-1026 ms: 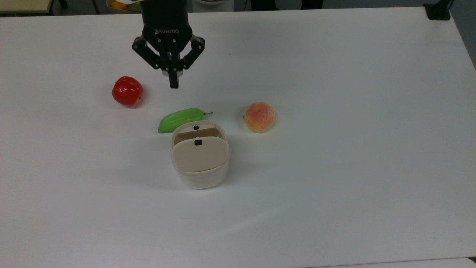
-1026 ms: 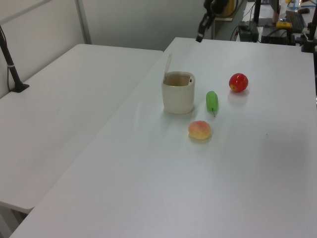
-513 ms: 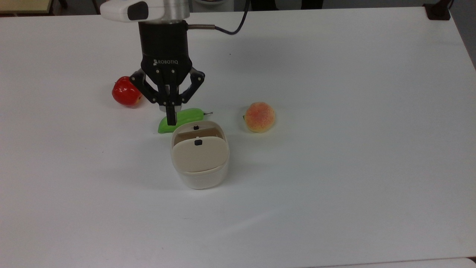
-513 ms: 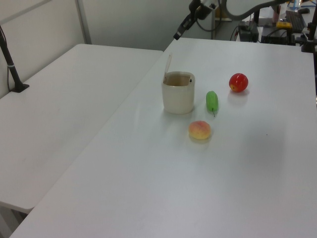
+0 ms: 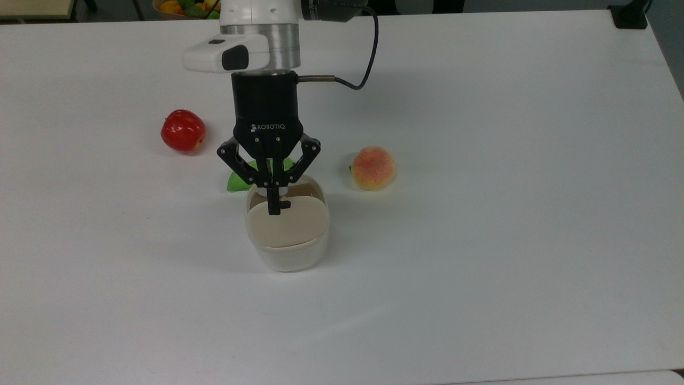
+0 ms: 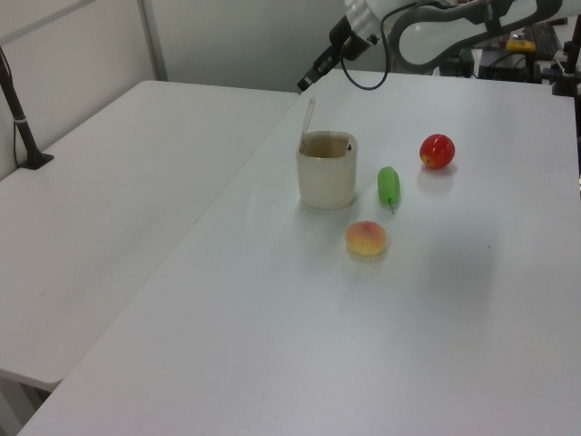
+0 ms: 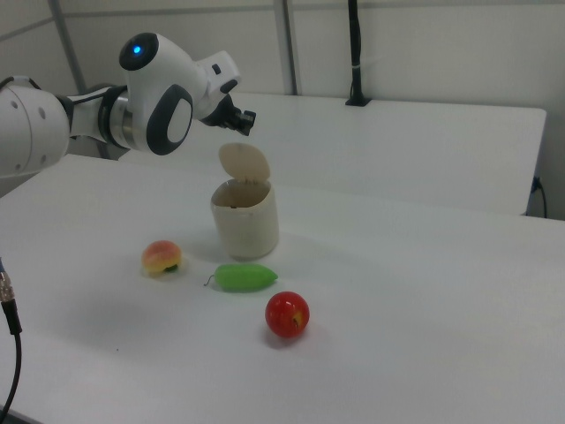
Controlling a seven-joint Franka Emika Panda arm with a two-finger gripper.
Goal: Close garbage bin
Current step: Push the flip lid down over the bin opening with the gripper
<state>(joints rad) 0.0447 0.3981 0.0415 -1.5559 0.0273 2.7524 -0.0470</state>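
Bin lid upright, closing not yet begun.
Claw [image 5: 274, 209], fingers pressed together and empty, hangs above the garbage bin [image 5: 287, 251], near its raised lid [image 7: 244, 162].

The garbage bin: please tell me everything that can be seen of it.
The garbage bin is a small cream-white, plastic-looking tub with rounded corners. Its flat beige lid stands raised, so it is open. It stands upright on the white table. The green fruit lies close beside it.

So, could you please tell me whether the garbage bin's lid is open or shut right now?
Open: the lid stands upright above the garbage bin, leaving its mouth uncovered.
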